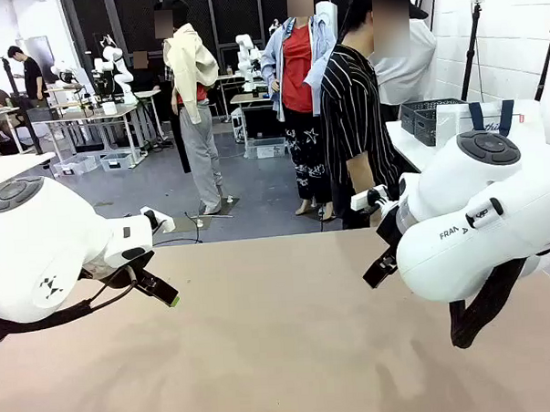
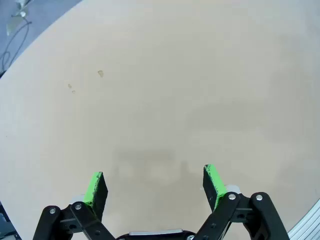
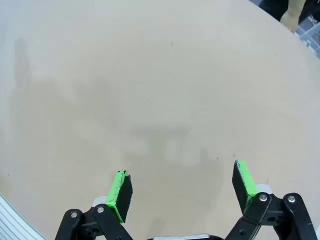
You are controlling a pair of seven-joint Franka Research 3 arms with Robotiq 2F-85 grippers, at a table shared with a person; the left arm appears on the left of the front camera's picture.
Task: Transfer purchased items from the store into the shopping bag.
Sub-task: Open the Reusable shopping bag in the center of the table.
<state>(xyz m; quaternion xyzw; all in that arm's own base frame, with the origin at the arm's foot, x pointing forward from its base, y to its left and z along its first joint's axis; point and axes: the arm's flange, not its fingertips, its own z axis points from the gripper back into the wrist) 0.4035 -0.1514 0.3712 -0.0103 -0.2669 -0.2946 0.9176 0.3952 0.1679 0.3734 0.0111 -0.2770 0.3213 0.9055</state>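
Transfer not yet begun: the left claw (image 2: 154, 172) and right claw (image 3: 182, 175) hang released over the desk (image 1: 281, 352), well apart from the basket (image 1: 428, 115) and shopping bag (image 1: 491, 128).

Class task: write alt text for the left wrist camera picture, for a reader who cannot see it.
The left gripper hangs open above a tan table, its two black fingers with green pads rising from the bottom edge, nothing held between them. A few small marks dot the tabletop towards the upper left.
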